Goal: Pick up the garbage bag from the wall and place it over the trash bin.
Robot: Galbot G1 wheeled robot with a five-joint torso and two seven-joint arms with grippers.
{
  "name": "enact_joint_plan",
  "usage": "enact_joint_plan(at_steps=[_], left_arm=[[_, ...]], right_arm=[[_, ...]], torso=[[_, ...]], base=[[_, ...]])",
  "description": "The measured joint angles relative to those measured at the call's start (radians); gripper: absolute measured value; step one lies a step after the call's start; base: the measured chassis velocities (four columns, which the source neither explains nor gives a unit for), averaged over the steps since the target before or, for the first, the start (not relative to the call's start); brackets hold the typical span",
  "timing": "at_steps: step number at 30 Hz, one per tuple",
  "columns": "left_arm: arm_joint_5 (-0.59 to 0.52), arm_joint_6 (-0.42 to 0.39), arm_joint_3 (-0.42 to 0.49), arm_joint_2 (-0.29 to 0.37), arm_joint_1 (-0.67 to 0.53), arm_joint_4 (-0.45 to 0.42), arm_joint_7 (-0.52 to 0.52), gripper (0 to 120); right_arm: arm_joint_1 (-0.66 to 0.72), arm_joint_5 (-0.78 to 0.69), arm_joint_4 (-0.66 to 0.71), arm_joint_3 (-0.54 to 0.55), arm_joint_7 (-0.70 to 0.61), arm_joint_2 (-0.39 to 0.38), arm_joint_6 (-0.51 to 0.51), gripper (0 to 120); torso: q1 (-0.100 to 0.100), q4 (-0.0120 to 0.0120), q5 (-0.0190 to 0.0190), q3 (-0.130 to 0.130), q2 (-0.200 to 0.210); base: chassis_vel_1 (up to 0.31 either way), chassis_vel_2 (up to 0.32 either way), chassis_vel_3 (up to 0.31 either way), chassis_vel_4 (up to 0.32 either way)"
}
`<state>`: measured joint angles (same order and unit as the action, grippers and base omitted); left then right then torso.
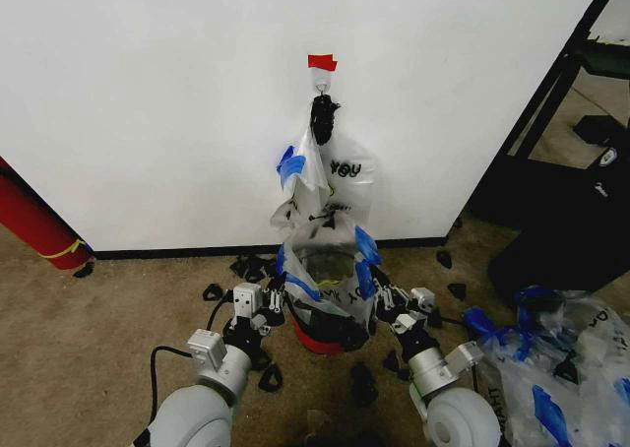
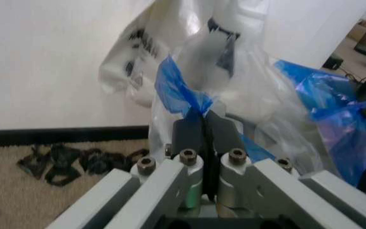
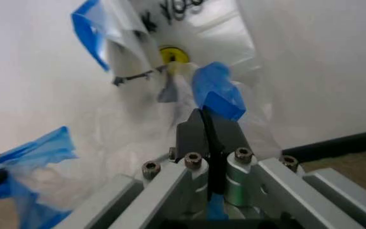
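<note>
The garbage bag (image 1: 325,242), thin and translucent with blue patches, is stretched open over the trash bin (image 1: 323,337), whose black body and red base band show below it. The bag's upper part is well below the hook (image 1: 322,81) on the white wall (image 1: 148,102), under a red tape piece (image 1: 322,62). My left gripper (image 1: 280,292) is shut on a blue patch of the bag (image 2: 183,93) at the bin's left side. My right gripper (image 1: 380,291) is shut on another blue patch (image 3: 218,93) at the bin's right side.
A whiter bag with black "YOU" lettering (image 1: 351,174) hangs behind on the wall. A big red cylinder (image 1: 34,221) leans at the left. A heap of clear-and-blue bags (image 1: 561,368) lies at the right, a black frame (image 1: 551,102) beyond it. Black scraps (image 1: 251,267) litter the carpet.
</note>
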<state>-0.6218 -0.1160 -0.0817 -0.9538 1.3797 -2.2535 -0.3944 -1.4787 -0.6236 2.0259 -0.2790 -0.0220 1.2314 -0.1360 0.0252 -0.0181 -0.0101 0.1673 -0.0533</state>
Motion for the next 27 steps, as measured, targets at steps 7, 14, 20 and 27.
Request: enact_joint_plan(at_steps=[7,14,20,27], left_arm=[[-0.011,-0.071,-0.001,0.013,0.027,-0.006,-0.030,0],[-0.037,-0.160,-0.005,0.027,0.027,-0.020,-0.078,0],[-0.090,-0.264,-0.025,0.057,0.024,-0.054,-0.122,0],[-0.139,-0.354,-0.023,0.085,0.017,-0.091,-0.147,0]], right_arm=[[-0.067,0.036,0.024,-0.057,-0.083,-0.013,0.040,0],[-0.089,0.057,0.025,-0.097,-0.143,-0.026,0.089,0],[-0.094,0.091,0.026,-0.116,-0.177,-0.051,0.155,0],[-0.114,0.116,0.049,-0.114,-0.200,-0.080,0.227,0]], torso=[[0.000,-0.0001,0.0001,0.000,0.000],[0.000,0.0000,0.0001,0.000,0.000],[0.000,0.0001,0.0002,0.000,0.000],[0.000,0.0000,0.0001,0.000,0.000]], base=[[0.000,0.000,0.000,0.000],[0.000,0.000,0.000,0.000],[0.000,0.000,0.000,0.000],[0.000,0.000,0.000,0.000]])
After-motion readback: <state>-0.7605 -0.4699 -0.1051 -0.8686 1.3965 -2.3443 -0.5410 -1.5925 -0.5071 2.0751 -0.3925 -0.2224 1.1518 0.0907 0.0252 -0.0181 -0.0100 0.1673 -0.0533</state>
